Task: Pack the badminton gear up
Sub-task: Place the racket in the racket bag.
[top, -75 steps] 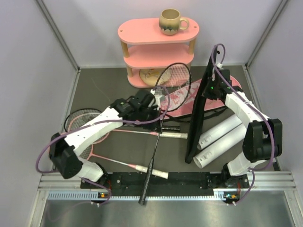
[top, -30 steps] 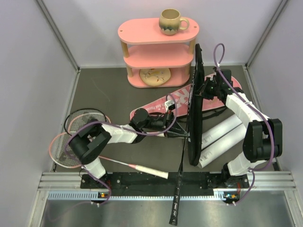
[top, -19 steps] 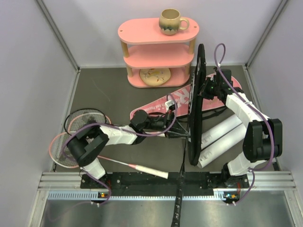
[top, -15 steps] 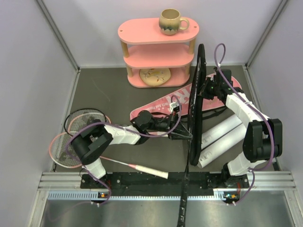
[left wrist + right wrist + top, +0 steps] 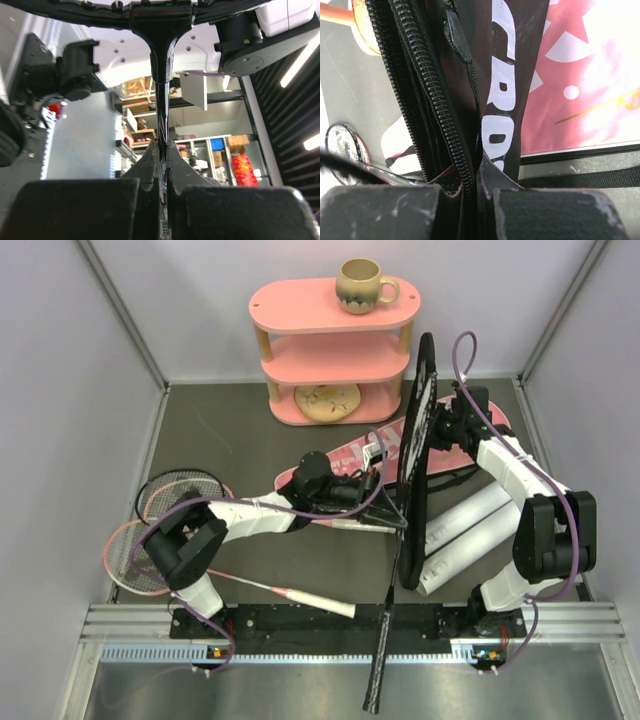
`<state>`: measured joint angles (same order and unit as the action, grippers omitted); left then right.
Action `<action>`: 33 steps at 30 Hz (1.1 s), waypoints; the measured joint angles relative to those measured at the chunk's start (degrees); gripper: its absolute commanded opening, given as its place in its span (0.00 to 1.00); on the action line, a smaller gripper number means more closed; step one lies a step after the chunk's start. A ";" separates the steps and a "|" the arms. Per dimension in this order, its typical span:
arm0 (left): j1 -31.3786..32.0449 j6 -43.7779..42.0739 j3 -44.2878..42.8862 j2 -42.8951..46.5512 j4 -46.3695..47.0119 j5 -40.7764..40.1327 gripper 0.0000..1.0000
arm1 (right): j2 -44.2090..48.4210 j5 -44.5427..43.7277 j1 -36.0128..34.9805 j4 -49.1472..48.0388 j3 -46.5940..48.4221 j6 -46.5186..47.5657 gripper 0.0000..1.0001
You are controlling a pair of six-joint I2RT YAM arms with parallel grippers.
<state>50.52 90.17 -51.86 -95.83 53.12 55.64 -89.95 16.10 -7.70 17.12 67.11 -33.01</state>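
My right gripper [image 5: 440, 430] is shut on the zipper edge of the black CROSSWAY bag [image 5: 414, 465] and holds it upright on its edge; the wrist view shows the jaws [image 5: 479, 170] pinching the bag [image 5: 506, 95]. My left gripper [image 5: 372, 483] is shut on the shaft of the black racket [image 5: 385, 640], whose head is against or inside the bag's open side and hidden there. The handle points toward the near edge. The left wrist view shows the jaws [image 5: 161, 150] clamped on the thin shaft [image 5: 161, 90]. A pink bag [image 5: 350, 455] lies flat behind.
Two pink rackets [image 5: 160, 530] lie at the left, one white handle [image 5: 320, 602] near the front rail. Two white tubes [image 5: 462, 530] lie right of the black bag. The pink three-tier shelf [image 5: 335, 340] with a beige mug [image 5: 362, 285] stands at the back.
My left gripper has carried the black racket from the table's middle to the right, up to the black bag. The right gripper has swung the bag a little.
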 measured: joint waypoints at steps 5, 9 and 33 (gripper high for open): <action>-3.91 -7.63 -3.28 -0.09 -7.91 2.49 0.00 | 0.00 -2.27 0.00 0.00 0.02 -0.70 0.00; -4.68 -10.78 -7.67 -0.46 -11.26 3.98 0.00 | 0.00 -4.87 0.02 0.02 0.09 -1.90 0.00; -2.25 14.69 -10.08 -14.16 18.97 3.78 0.00 | -6.01 -11.74 1.88 3.89 9.16 -5.62 0.00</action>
<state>48.27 104.86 -61.93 -110.00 72.10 59.42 -95.96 4.36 -5.82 21.02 76.27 -38.63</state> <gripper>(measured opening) 0.027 0.003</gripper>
